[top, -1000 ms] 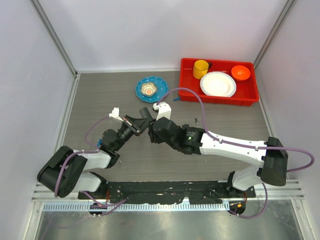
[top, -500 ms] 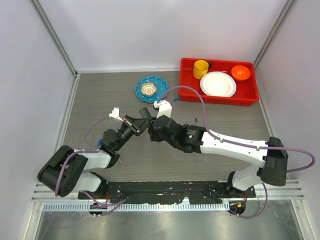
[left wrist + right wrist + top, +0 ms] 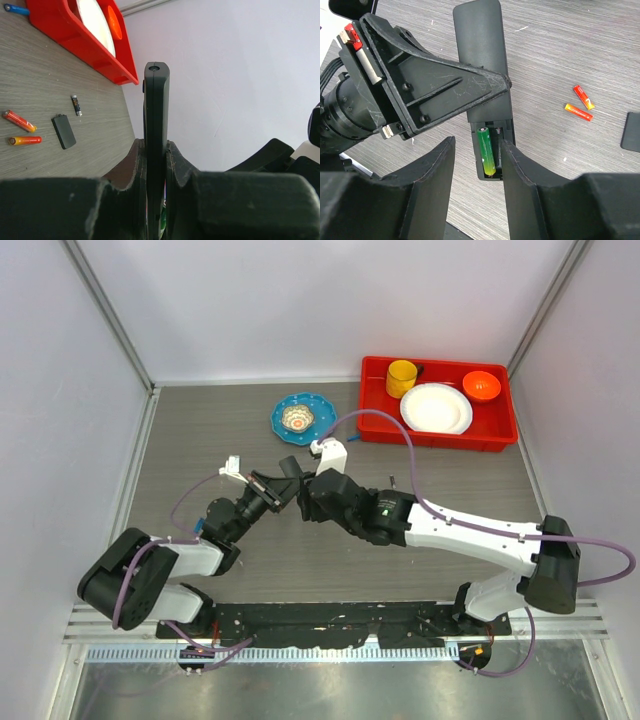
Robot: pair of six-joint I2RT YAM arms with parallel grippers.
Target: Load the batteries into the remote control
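My left gripper [image 3: 156,145] is shut on the remote control [image 3: 156,110], a slim black bar held on edge above the table. From the right wrist the remote control [image 3: 480,30] shows its open compartment with one green battery [image 3: 486,151] lying in the left slot; the slot beside it shows only a spring. My right gripper [image 3: 477,141] is open, its fingers either side of that compartment end, holding nothing. Two orange-red batteries [image 3: 583,97] [image 3: 578,112] lie on the table to the right. From above, both grippers meet at mid-table [image 3: 270,487] [image 3: 305,498].
A flat black cover piece [image 3: 64,131] lies near the loose batteries [image 3: 18,120], with a small dark battery [image 3: 76,105] beyond. A red tray [image 3: 372,400] with plate, cup and bowl stands at the back right. A blue plate [image 3: 303,417] sits at the back centre.
The right gripper's jaws have widened a little and the right arm has risen slightly. The left arm has held still.
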